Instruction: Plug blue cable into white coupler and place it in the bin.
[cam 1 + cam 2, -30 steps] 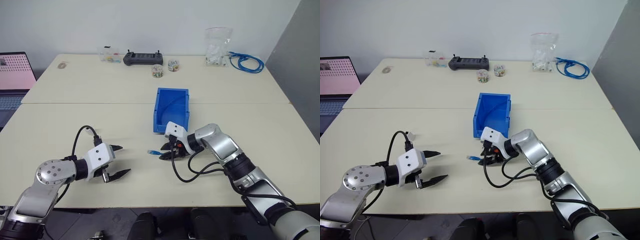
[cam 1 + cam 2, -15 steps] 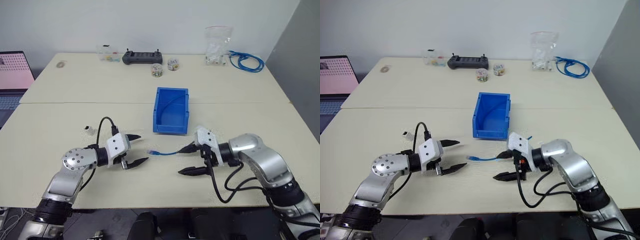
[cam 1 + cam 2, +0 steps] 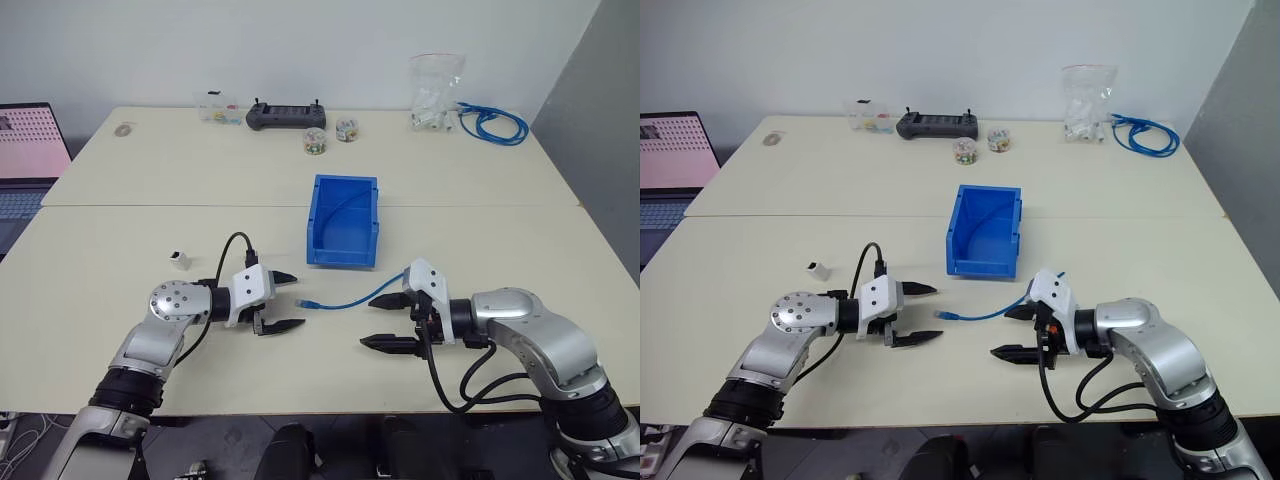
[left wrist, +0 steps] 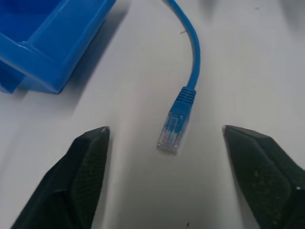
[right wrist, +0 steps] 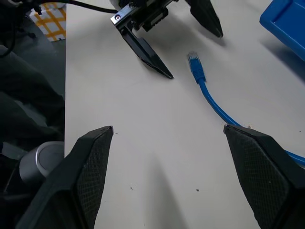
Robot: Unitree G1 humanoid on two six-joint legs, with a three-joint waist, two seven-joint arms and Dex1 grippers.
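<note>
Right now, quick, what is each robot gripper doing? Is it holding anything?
Left gripper: open, holding nothing, with the blue cable plug lying on the table just ahead of it.
Right gripper: open, holding nothing.

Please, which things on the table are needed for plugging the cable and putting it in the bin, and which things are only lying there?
Needed for the job:
blue cable
white coupler
bin

Only lying about:
black controller
two small jars
clear plastic bag
looped blue cable bundle
laptop
</note>
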